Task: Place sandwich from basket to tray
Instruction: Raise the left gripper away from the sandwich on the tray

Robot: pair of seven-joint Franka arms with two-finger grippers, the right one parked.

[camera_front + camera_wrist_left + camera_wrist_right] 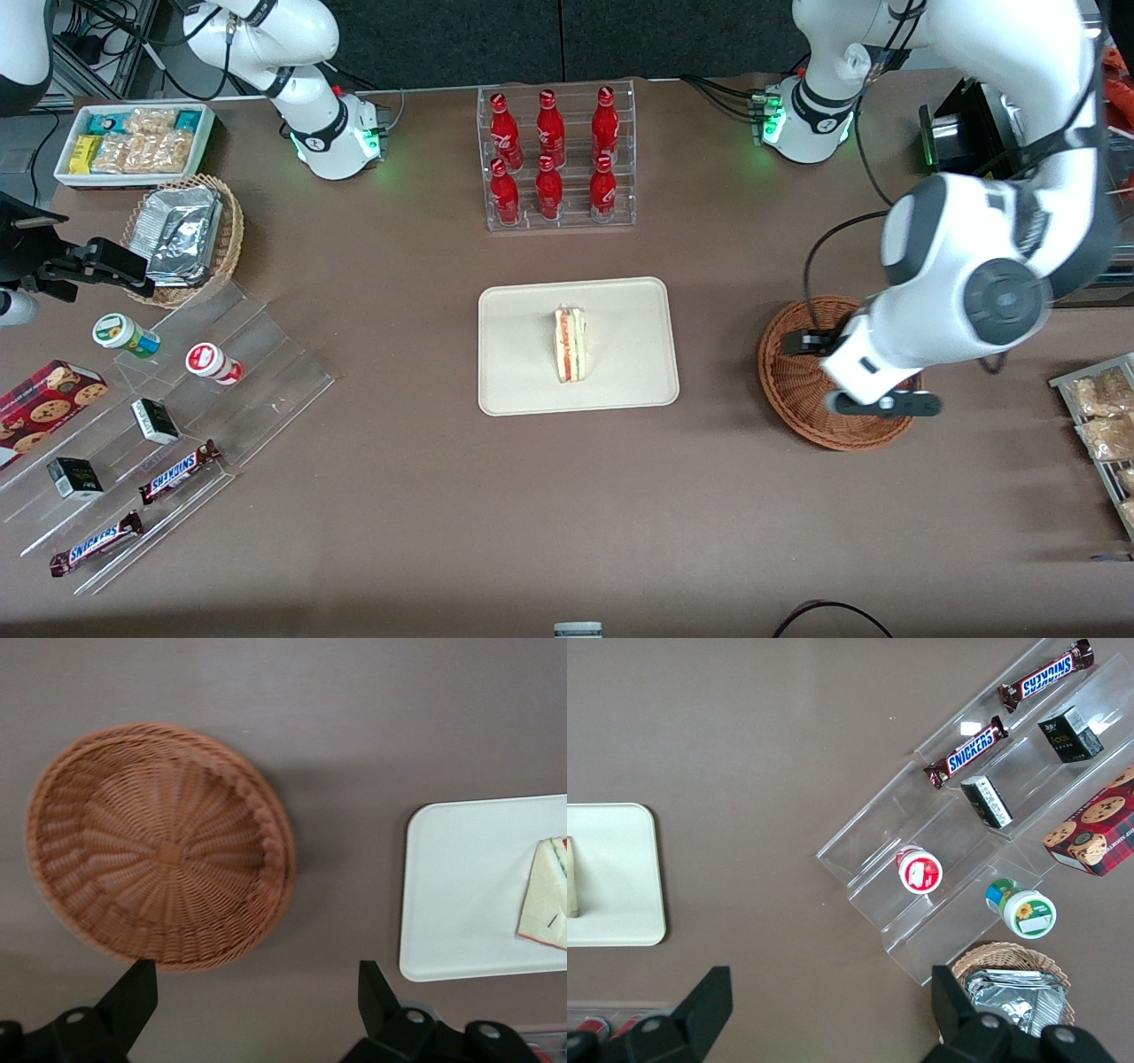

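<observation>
Front view, item by item. Sandwich (570, 344): one triangular wedge, pale bread with red and green filling along the cut edge, resting on the tray (518, 390) near its middle, slightly nearer the edge away from the basket. Nothing touches it.

Tray: cream, rectangular, rounded corners, at the centre of the table, nearer the front camera than the bottle rack (558, 159). It carries the sandwich only.

Basket (784, 372): reddish-brown wicker, round and shallow, toward the working arm's end of the table, well apart from the tray. The left wrist view shows its woven floor (159, 850) bare, with nothing in it.

Gripper (864, 390): the left arm's, hanging above the basket. In the left wrist view its two black fingers (133, 992) stand wide apart with only table surface between them; they hold nothing.

Other stock, not part of the job: red bottles in the clear rack, a tan basket of foil packs (182, 239), a white bin of snack packets (133, 142) and a clear stepped stand (177, 443) with bars and cups, all toward the parked arm's end.

Status, as a judgement: the transfer looks complete. The basket is emptied, the sandwich sits on the tray, and the fingers are released. What remains, if anything, is for the arm to pull away and park.
</observation>
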